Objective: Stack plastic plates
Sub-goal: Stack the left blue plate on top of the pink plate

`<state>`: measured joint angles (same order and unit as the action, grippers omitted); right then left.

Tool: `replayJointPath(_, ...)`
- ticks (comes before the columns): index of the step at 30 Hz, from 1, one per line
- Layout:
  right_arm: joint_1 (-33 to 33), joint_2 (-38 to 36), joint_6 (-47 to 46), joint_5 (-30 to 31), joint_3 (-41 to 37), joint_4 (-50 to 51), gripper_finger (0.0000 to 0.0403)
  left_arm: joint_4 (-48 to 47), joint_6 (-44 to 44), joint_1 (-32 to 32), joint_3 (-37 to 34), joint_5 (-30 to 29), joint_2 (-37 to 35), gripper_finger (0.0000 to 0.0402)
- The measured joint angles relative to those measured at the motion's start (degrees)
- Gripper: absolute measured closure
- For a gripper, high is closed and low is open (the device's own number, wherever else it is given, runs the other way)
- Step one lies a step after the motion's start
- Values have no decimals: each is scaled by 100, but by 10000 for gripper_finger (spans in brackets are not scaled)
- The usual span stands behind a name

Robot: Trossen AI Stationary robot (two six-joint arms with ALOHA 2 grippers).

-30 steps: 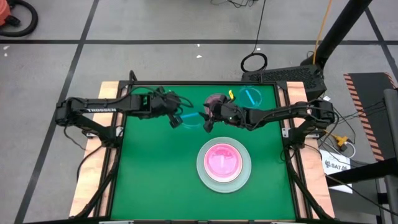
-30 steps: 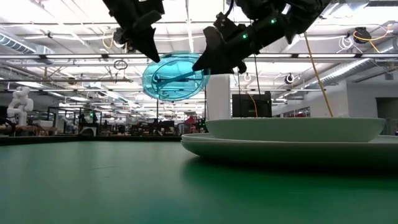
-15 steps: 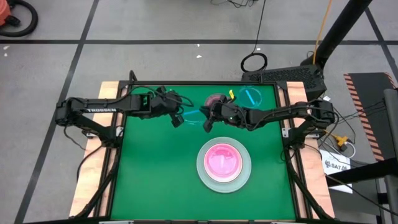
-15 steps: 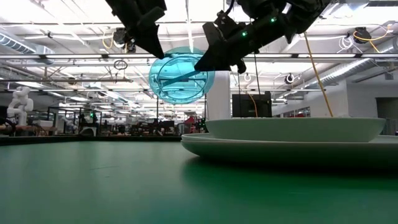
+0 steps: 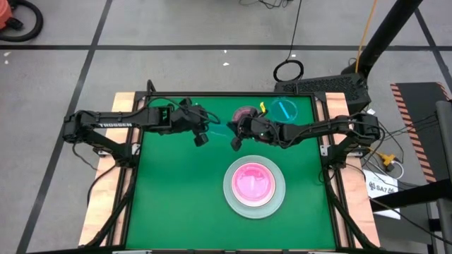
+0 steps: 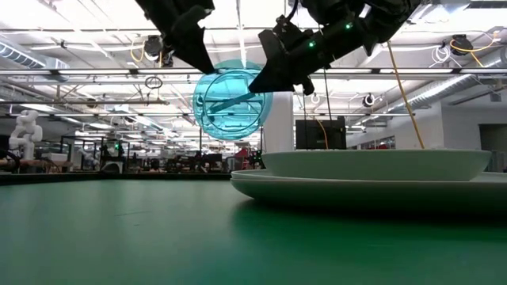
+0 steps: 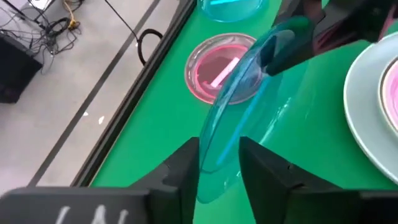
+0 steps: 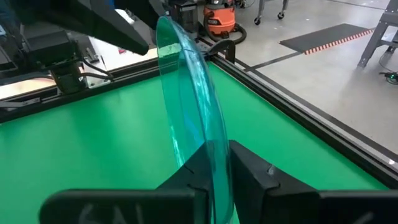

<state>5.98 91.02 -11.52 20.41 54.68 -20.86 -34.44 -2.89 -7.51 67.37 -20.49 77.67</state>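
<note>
A clear teal plastic plate (image 5: 220, 131) stands on edge in the air between my two grippers, above the table's far middle. My right gripper (image 8: 214, 152) is shut on its rim. My left gripper (image 7: 219, 146) is open, with one finger on each side of the opposite rim. A pink plate (image 5: 252, 181) lies in a large pale plate (image 5: 277, 201) at the table's middle. Another teal plate (image 5: 284, 109) and a pink-tinted one (image 5: 245, 113) lie flat near the far edge. My right gripper pinches the teal plate's rim (image 8: 214, 134) between its two fingers, coming roughly level from the table's right side. The plate stands upright on edge, lifted clear of the table. My left gripper's fingers (image 7: 183, 168) flank the other rim; whether they touch it I cannot tell.
The stacked plates (image 6: 372, 176) fill the near right of the low view. Bare green mat (image 5: 176, 197) lies to the left of the stack. A black frame and wooden boards border the table.
The teal plate has shifted a little toward the table's right and now stands more upright between the two grippers. Both arms have stayed almost where they were.
</note>
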Motion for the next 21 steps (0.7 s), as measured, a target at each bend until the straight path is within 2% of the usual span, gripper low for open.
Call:
replayJointPath(5,2,-22,-236,-478,0,177,367,-96,303,-95,0,12,0,242)
replayJointPath(10,2,-200,-460,-645,-2,817,368,-69,801,-146,0,28,0,191)
replayJointPath(13,49,-426,-648,-1053,-4,1290,368,12,1053,-146,0,31,0,171)
replayJointPath(18,302,-1027,-1135,-2345,-4,2230,368,83,1414,-151,0,29,-46,165)
replayJointPath(21,499,-1438,-1423,-3442,-2,2904,368,100,1574,-153,-2,29,-60,165)
